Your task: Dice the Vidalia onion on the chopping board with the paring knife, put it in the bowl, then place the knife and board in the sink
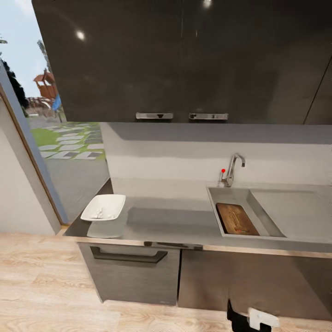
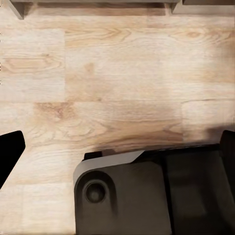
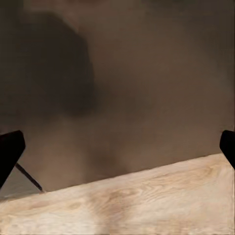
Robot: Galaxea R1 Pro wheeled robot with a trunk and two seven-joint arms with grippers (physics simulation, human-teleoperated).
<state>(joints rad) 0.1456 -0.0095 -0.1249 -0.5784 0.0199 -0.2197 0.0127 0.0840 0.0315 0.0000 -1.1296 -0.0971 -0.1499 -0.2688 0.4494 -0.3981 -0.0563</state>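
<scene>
Diced onion (image 1: 97, 213) lies as small white bits in the white bowl (image 1: 110, 201) at the worktop's (image 1: 170, 223) left end. Well apart, the chopping board (image 1: 236, 219) lies inside the sink (image 1: 240, 195). Both pincers (image 2: 117, 147) (image 3: 117, 147) are spread, empty, above the wooden floor (image 2: 98, 73).

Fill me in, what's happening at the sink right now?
Nothing is being handled. The chopping board lies in the sink basin, below the tap. The bowl sits at the left end of the countertop with diced onion in it. I can't make out the paring knife. Both wrist views show fingertips spread wide over wood floor, so the left and right grippers look open and empty. The robot stands back from the counter.
</scene>
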